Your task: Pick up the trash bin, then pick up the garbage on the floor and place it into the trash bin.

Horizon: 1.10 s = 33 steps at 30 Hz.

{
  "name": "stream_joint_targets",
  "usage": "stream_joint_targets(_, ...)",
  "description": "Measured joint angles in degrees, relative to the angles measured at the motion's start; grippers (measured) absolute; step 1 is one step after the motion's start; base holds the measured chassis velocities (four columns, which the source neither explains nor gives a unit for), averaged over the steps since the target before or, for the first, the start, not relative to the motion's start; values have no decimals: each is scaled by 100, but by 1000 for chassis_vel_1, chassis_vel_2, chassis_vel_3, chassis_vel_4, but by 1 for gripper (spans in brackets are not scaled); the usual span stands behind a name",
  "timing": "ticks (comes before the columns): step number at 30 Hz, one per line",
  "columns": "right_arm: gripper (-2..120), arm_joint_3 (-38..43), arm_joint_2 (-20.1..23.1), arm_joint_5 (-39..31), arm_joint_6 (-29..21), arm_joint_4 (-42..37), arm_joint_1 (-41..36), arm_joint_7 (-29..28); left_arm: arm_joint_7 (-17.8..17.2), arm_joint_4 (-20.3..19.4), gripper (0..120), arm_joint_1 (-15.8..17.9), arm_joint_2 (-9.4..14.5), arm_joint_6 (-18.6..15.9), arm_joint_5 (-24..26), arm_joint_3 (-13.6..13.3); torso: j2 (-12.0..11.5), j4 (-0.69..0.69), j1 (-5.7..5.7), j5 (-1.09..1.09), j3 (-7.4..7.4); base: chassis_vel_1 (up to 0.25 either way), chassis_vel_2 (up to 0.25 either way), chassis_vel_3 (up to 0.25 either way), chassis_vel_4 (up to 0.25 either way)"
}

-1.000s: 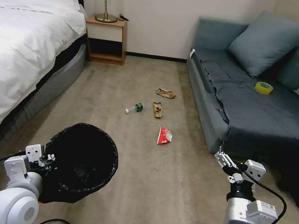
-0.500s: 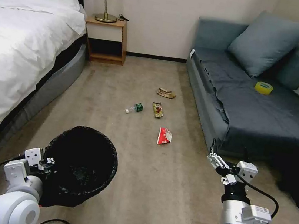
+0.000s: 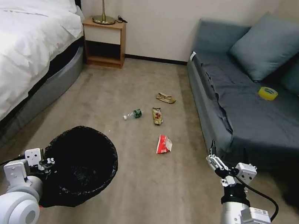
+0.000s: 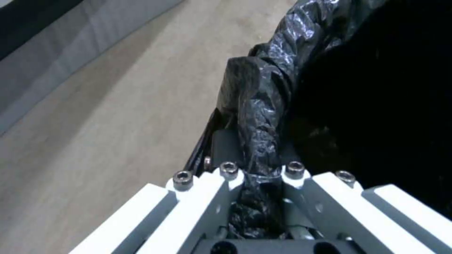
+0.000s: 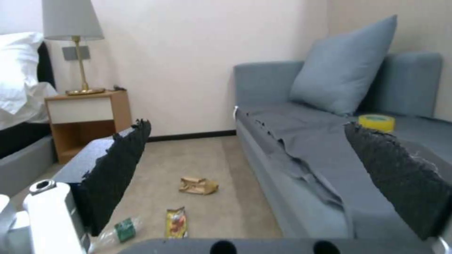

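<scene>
Left jaws on upright trash bin (image 3: pixel 81 165)

From my seat the carpet (image 3: pixel 167 193) lies open between the bed (image 3: pixel 20 51) on my left and the sofa (image 3: pixel 268 122) on my right, with the four bits of garbage (image 3: pixel 163 144) strewn along its middle and bare floor all round each. My right gripper (image 3: pixel 227 155), jaws spread wide, hangs just beside the sofa's front corner, which crowds it on the right. The trash bin (image 3: pixel 81 165), clamped at its rim in my left gripper (image 3: pixel 49 161), takes up the near left floor.
</scene>
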State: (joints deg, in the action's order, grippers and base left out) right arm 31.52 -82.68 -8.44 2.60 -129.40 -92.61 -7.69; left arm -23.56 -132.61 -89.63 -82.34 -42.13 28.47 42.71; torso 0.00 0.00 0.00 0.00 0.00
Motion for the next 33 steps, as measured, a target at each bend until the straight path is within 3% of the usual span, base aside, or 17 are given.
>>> stream_joint_targets(20, 100, -13, 4, 94, 119, 91, 20, 61, 5, 46, 2, 9, -56, 1, 7, 22, 0, 0, 0, 2, 0, -242, 230, 231, -233)
stream_joint_targets(33, 100, -59, 35, 146, 200, 228, 155, 160, 4, 225, 2, 160, -56, 0, 7, 10, 0, 1, 0, 0, 0, -117, 130, 122, -128)
